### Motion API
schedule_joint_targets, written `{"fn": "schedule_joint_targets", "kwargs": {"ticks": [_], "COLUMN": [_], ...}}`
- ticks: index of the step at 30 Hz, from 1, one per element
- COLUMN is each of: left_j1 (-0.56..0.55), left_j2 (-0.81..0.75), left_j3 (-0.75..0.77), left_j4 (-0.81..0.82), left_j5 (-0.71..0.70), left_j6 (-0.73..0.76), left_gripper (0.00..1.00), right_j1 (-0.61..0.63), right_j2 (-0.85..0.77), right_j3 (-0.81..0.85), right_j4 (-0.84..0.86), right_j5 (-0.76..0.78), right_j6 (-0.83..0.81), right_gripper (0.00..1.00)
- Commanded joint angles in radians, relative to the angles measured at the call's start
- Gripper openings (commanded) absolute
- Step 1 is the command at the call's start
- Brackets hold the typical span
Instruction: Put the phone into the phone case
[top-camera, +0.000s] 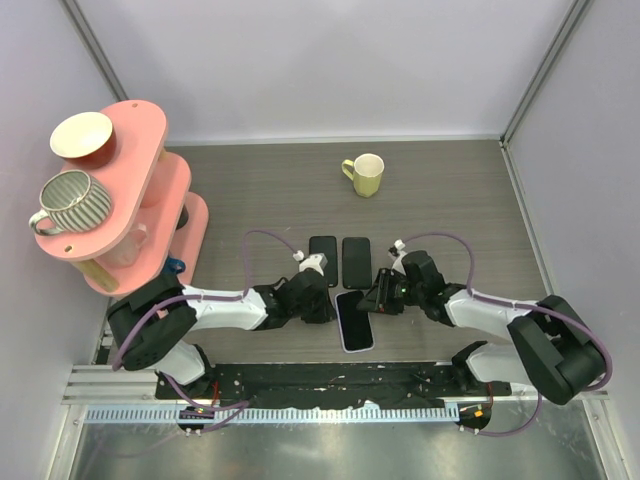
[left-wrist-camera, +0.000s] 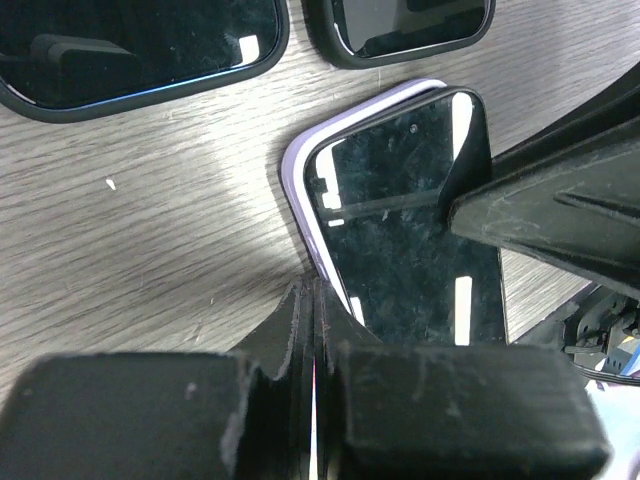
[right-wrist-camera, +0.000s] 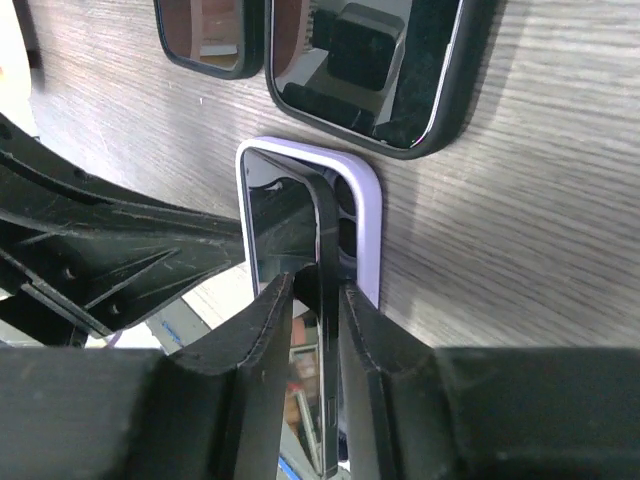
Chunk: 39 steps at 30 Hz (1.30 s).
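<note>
Phone (top-camera: 355, 322) — glossy black, tilted with one long edge raised out of the lavender phone case (right-wrist-camera: 372, 230) — lies on the grey wood-grain desk (top-camera: 450, 200). A pink tiered rack (top-camera: 150, 190) stands at its 10 o'clock. The left gripper (left-wrist-camera: 313, 300), at 9 o'clock, is closed tight at the case's rim. The right gripper (right-wrist-camera: 315, 290), at 2 o'clock, straddles the raised edge — whether it pinches, I cannot tell. Two black-cased phones (top-camera: 340, 258) lie at 12 o'clock, a yellow mug (top-camera: 366, 175) beyond.
</note>
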<state>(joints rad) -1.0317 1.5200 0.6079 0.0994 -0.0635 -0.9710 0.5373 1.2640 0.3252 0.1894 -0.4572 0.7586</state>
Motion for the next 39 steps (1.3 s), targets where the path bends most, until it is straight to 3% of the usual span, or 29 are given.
{"fn": "schedule_joint_targets", "kwargs": {"ticks": [1, 7, 11, 18, 22, 27, 36, 39], "left_j1": [0.001, 0.001, 0.001, 0.001, 0.001, 0.001, 0.001, 0.001], "left_j2": [0.035, 0.005, -0.032, -0.112, -0.15, -0.147, -0.031, -0.006], "left_j3": [-0.008, -0.005, 0.01, 0.03, 0.02, -0.007, 0.007, -0.003], "left_j4": [-0.012, -0.038, -0.095, -0.148, -0.104, 0.058, 0.117, 0.152], "left_j5": [-0.05, -0.061, -0.087, -0.099, -0.056, 0.089, 0.117, 0.123], "left_j6": [-0.003, 0.002, 0.012, 0.025, 0.04, 0.071, 0.051, 0.037], "left_gripper": [0.0, 0.0, 0.02, 0.18, 0.36, 0.56, 0.53, 0.51], "right_j1": [0.02, 0.02, 0.018, 0.018, 0.016, 0.016, 0.016, 0.018], "right_j2": [-0.052, -0.121, -0.147, -0.153, -0.164, -0.163, -0.181, -0.17], "right_j3": [0.032, 0.126, 0.169, 0.236, 0.261, 0.215, 0.077, 0.029], "right_j4": [-0.183, -0.349, -0.412, -0.518, -0.573, -0.568, -0.435, -0.346], "right_j5": [0.101, 0.164, 0.184, 0.245, 0.281, 0.263, 0.189, 0.164], "right_j6": [-0.027, -0.05, -0.053, -0.076, -0.09, -0.137, -0.117, -0.084], "right_gripper": [0.33, 0.41, 0.55, 0.6, 0.61, 0.49, 0.33, 0.23]}}
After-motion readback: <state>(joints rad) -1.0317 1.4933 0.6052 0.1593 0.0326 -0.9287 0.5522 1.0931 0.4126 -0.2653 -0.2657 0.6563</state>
